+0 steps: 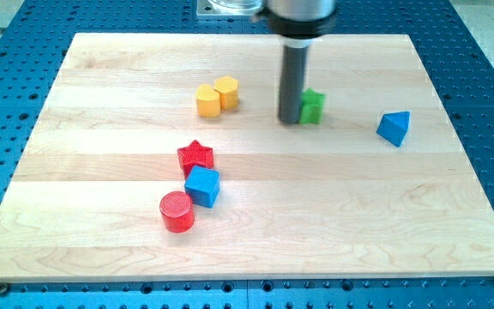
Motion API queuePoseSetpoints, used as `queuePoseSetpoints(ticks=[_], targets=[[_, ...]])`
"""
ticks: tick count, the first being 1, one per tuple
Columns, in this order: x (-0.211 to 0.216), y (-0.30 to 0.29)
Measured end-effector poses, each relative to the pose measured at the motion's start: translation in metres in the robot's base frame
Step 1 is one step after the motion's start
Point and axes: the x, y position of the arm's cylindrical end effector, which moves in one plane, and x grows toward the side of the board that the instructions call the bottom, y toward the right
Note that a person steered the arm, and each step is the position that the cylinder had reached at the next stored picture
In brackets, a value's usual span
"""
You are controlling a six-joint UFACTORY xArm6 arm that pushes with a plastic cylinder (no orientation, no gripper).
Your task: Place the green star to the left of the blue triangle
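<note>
The green star point(313, 106) lies on the wooden board, above the view's middle. My tip point(291, 119) stands right at its left side, touching or nearly touching it, and the rod hides part of the star's left edge. The blue triangle point(394, 128) lies to the right of the star, a little lower, about a hand's width away.
Two yellow blocks, a heart point(207, 101) and a hexagon point(226, 92), sit touching to the left of my tip. A red star point(195, 156), a blue cube point(202, 186) and a red cylinder point(177, 211) cluster at the lower left. The board point(101, 249) lies on a blue perforated table.
</note>
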Motion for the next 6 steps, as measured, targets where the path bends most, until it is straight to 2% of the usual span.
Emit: queuePoseSetpoints(ticks=[1,2,3,4,5,6], targets=[[-0.039,-0.016],[-0.039,0.042],[-0.007,0.026],[-0.012,0.018],[0.017,0.040],[0.017,0.054]])
